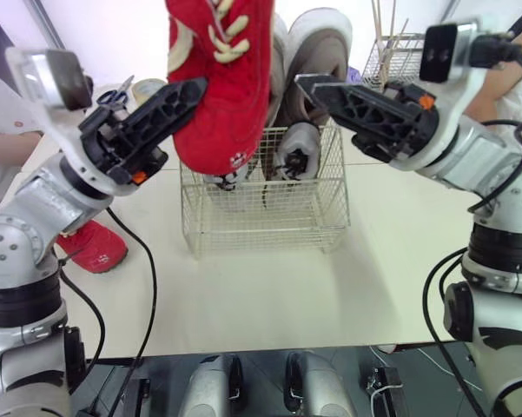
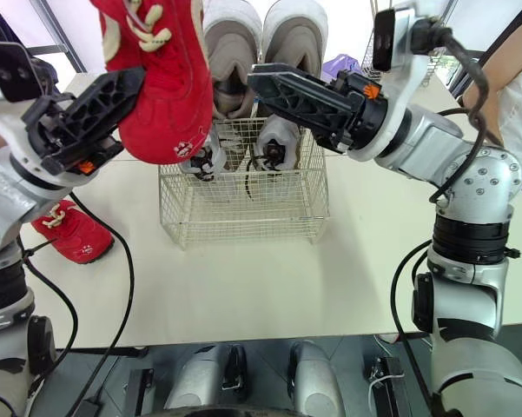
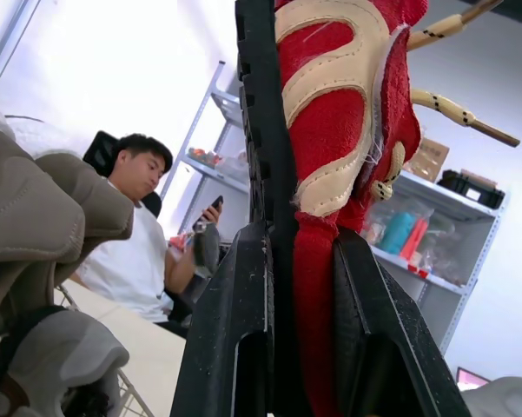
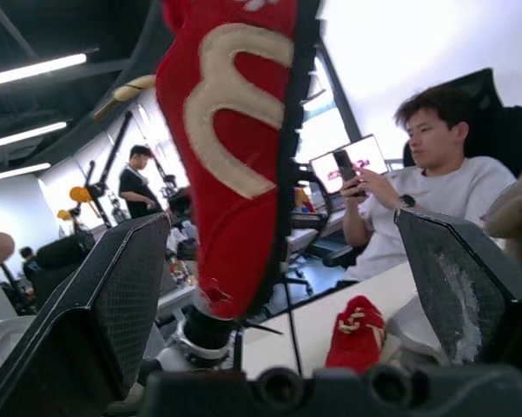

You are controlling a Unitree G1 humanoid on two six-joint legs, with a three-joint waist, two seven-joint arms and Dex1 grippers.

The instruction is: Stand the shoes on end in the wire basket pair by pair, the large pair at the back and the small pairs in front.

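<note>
A red shoe with cream trim and laces hangs upright over the wire basket. My left gripper is shut on it; in the left wrist view its fingers clamp the shoe's side. Large grey shoes stand on end at the back of the basket, with more grey shoe parts lower inside. My right gripper is open just to the right of the red shoe, not touching it. The second red shoe lies on the table at the left.
A roll of tape and scissors lie at the back left. Another wire basket holding sticks stands at the back right. People sit at the left and right of the table. The table's front edge is close.
</note>
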